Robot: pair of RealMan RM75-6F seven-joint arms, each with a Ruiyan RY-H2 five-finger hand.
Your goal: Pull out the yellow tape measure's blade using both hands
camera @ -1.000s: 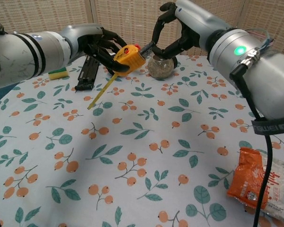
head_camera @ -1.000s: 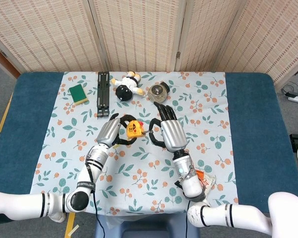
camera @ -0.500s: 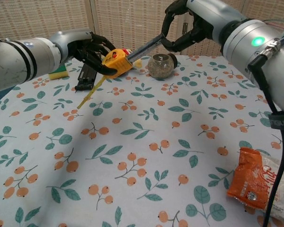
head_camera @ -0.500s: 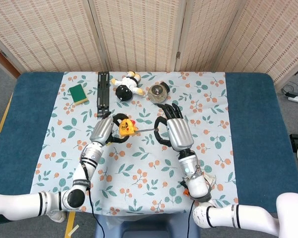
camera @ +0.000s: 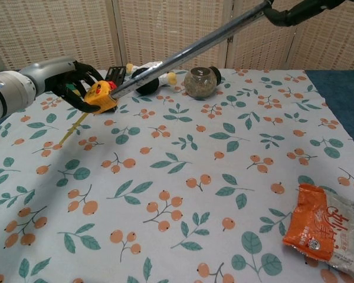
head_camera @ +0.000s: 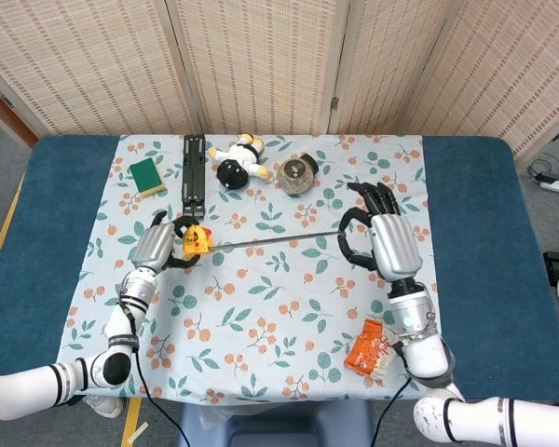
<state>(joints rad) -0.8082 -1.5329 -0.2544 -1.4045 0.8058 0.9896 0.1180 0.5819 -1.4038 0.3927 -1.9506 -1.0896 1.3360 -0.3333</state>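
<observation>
Floral tablecloth (head_camera: 261, 289), blade (head_camera: 275, 242) stretched left-right

Left hand (head_camera: 156, 244) at 9 o'clock, fingers wrapped round the yellow tape measure (head_camera: 196, 240) — right hand (head_camera: 384, 239) at 3 o'clock, pinching the blade (head_camera: 275, 240) tip, other fingers spread; arms wide apart.

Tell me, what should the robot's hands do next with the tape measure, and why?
Probably keep easing the hands a bit further apart. The left hand grips the yellow tape measure, the right hand holds the blade end, and the blade spans straight between them.
</observation>
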